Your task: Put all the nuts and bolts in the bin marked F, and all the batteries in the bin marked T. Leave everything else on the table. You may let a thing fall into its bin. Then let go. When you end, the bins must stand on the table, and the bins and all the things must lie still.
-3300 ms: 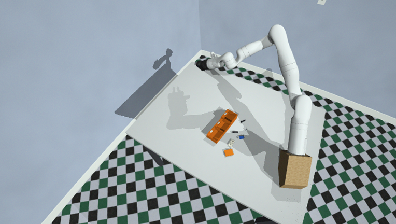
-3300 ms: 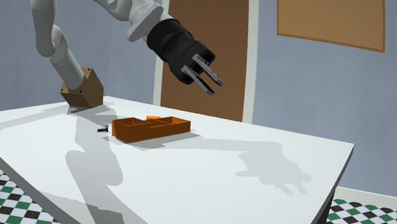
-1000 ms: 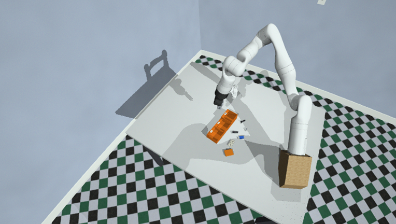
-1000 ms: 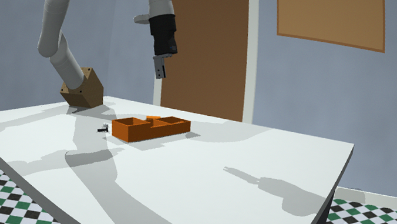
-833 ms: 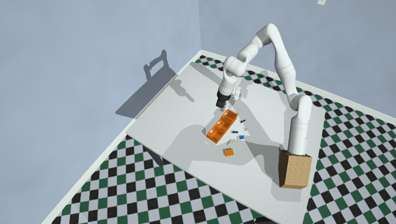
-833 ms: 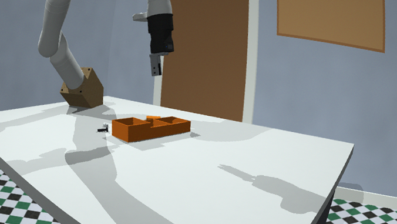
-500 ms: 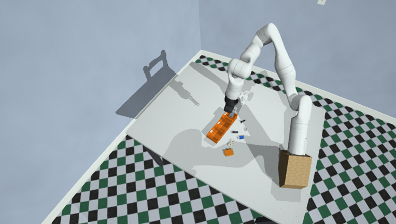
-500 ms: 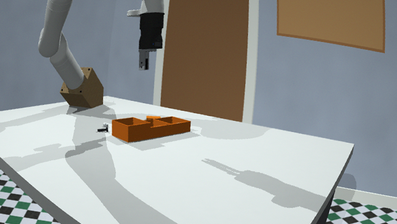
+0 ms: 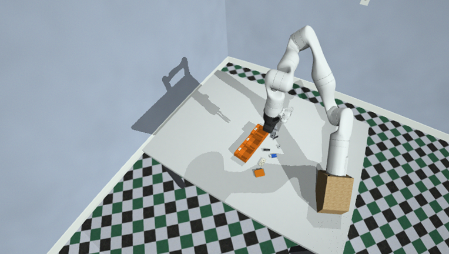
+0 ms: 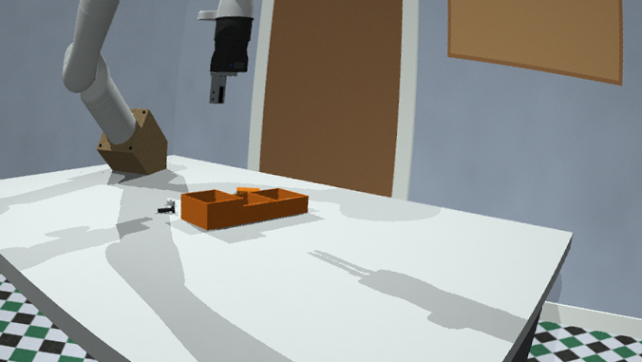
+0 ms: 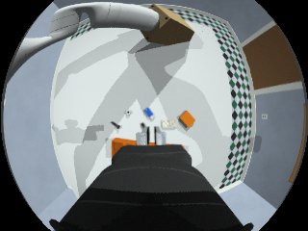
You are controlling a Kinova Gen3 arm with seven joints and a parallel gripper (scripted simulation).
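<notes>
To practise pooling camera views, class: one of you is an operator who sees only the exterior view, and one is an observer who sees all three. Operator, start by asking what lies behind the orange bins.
Operator: What lies behind the orange bins?
Observer: The top view shows a small blue battery on the table beside them.
Operator: Anything else?
Observer: A small orange box stands apart, farther along.
Operator: What is under the tool?
Observer: In the wrist view, the small things beside the bins lie under its fingers.
</notes>
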